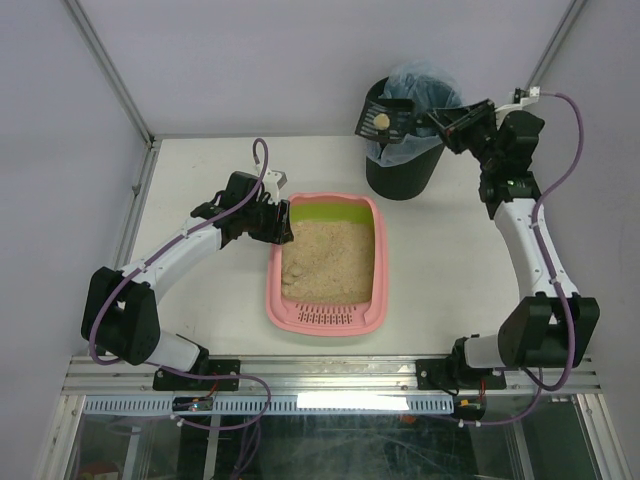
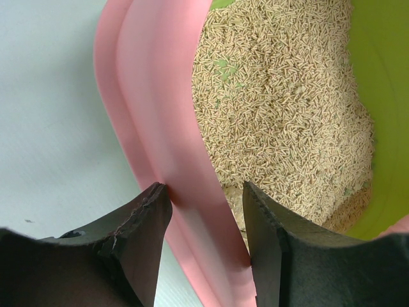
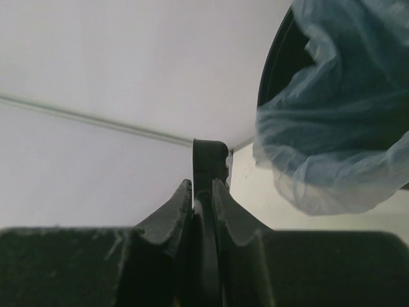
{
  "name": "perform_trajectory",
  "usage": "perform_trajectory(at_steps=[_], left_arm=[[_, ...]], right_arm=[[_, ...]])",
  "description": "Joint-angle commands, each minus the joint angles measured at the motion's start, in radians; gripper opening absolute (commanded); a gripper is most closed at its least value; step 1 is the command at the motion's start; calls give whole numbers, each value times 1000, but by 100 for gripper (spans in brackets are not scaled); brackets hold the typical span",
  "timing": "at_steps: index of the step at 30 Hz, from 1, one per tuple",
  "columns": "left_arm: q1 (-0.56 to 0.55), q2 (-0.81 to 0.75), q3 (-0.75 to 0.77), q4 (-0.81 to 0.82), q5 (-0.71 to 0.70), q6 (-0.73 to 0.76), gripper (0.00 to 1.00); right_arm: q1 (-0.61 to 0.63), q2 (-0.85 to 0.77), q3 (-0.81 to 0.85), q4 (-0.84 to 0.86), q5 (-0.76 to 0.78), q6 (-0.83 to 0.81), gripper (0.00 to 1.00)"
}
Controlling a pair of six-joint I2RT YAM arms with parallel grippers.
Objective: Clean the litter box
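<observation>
**One lump on the scoop, held over the bin and not yet tipped**

The pink rounded-rectangular plastic litter box (image 1: 325,318) sits in the middle of the white counter (image 1: 440,280). Its lime-green end is far and its slotted rim near, and beige pellet litter (image 1: 328,258) covers its floor. The left gripper (image 1: 283,230) is at the box's far-left corner. In the left wrist view its jaws stand part-way apart and are clamped on the pink side wall, one finger outside and one inside above the litter. This looks like a hold to steady the tray.

At far right, the right gripper (image 1: 440,122) has its jaws pressed together on the thin handle of the black slotted plastic scoop (image 1: 395,125). The scoop hangs over the black round bin with a bluish bag (image 1: 400,180). A small beige lump (image 1: 381,122) lies on the scoop's blade.

By my reading, the scooping is under way: one lump is out of the box and at the bin, but not dropped in. The litter lies uneven, and I cannot tell whether more lumps are buried in it. What is left is to tip the scoop, check the litter again, and let go of the tray.
</observation>
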State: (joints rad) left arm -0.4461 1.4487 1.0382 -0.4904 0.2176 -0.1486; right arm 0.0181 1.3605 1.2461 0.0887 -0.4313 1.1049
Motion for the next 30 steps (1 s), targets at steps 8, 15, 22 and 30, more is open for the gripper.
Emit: perform_trajectory(at_steps=[8,15,22,30], left_arm=[[-17,25,11,29,0,33,49],[-17,27,12,29,5,32,49],[-17,22,12,29,2,33,49],[-17,23,11,27,-4,35,49]], right_arm=[[-66,77,227,-53,316,-441,0],[-7,132,283,-27,414,-832,0],[225,149,258,106,733,-1380,0],[356,121,184,305,878,-1682,0]])
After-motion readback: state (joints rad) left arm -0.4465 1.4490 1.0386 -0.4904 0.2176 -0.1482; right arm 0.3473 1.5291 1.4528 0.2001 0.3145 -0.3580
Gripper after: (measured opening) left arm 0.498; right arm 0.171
